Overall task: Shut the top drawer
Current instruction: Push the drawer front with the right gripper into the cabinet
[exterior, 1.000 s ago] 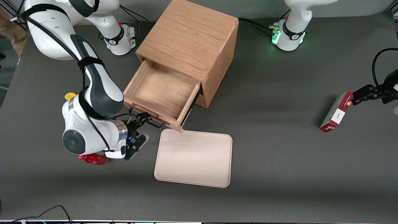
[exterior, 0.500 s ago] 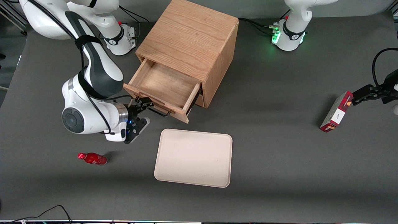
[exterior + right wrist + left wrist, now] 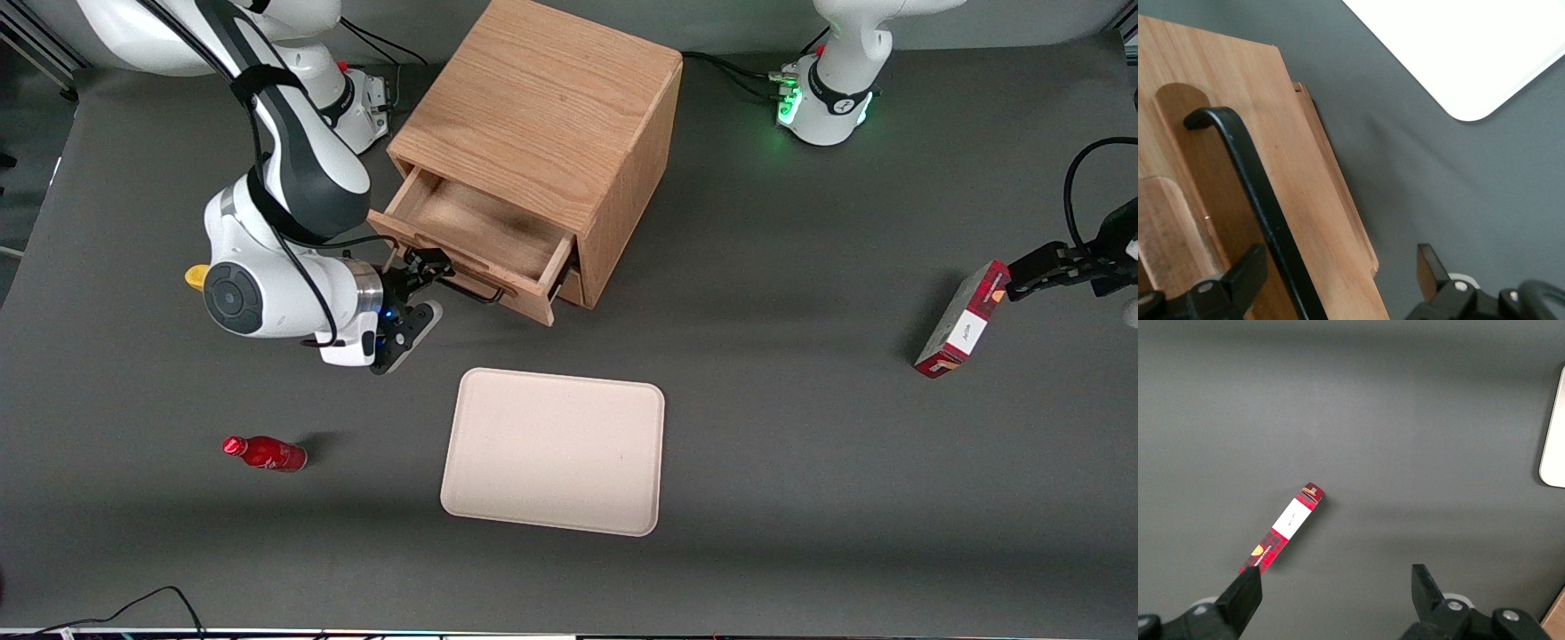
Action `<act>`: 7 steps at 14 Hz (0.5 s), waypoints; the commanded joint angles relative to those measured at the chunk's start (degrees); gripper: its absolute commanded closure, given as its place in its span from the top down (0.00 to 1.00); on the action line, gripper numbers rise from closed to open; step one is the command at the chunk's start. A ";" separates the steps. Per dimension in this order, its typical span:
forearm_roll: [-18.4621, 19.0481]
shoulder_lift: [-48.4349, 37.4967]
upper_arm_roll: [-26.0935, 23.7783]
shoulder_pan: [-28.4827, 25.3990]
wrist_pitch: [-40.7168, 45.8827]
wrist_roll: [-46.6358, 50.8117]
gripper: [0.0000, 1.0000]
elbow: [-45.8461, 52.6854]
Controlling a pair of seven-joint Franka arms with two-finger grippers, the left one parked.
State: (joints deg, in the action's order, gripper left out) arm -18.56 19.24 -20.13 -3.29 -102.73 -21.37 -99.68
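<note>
Facing end effector (image 3: 425,293), top drawer (image 3: 476,245)

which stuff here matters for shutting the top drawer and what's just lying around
Job: light-oak top drawer, part open; its black wire handle; right gripper, open, at the handle.

Lying about: beige tray, red bottle, red carton, yellow object.

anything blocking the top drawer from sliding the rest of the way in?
Nothing visible. The top drawer looks empty, with nothing between it and the cabinet. The claw sits at the handle on the drawer front.
</note>
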 commanded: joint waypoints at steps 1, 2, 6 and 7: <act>-2.97 -4.64 -1.66 0.83 -3.17 0.98 1.00 -6.40; -2.97 -5.26 -2.45 0.83 -4.05 2.90 1.00 -7.54; -3.67 -7.72 -6.32 0.92 -8.27 7.75 1.00 -12.11; -5.07 -8.86 -7.02 0.92 -8.36 7.75 1.00 -13.25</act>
State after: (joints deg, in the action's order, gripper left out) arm -20.34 14.43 -25.67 -3.02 -109.48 -14.87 -108.45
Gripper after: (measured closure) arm 0.000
